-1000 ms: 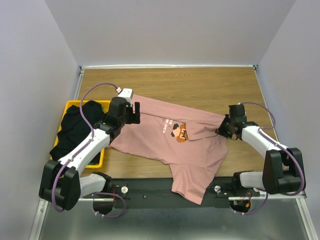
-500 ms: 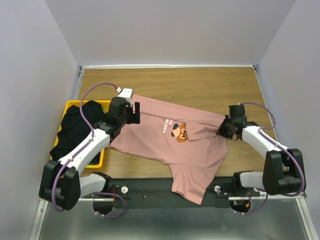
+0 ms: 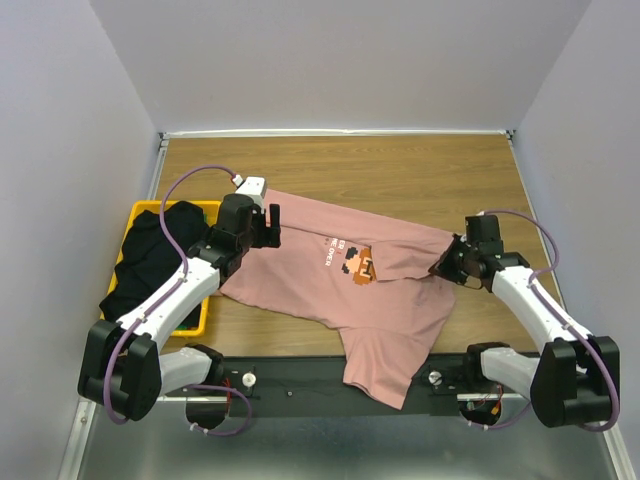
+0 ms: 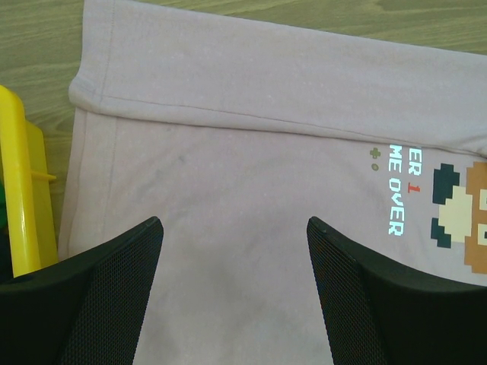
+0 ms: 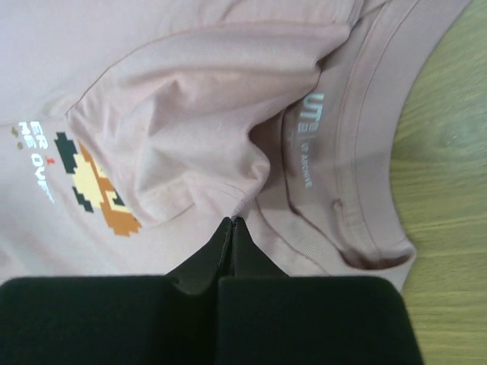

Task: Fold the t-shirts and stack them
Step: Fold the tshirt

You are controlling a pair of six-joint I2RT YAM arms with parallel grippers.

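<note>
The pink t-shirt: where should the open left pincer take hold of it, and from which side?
Grip the hem corner of the pink t-shirt, where a folded-over band makes the edge thick and easy to pinch. Come down from above, on the side away from the yellow basket, which lies close along the rest of that hem. The left pincer hangs open just beside this corner.

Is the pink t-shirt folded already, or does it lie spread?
Mostly spread: the pink t-shirt lies flat across the table; only the far side is folded in as a long band, with a flap near the collar turned over.

Bright even light, soft shadows, sharp
</note>
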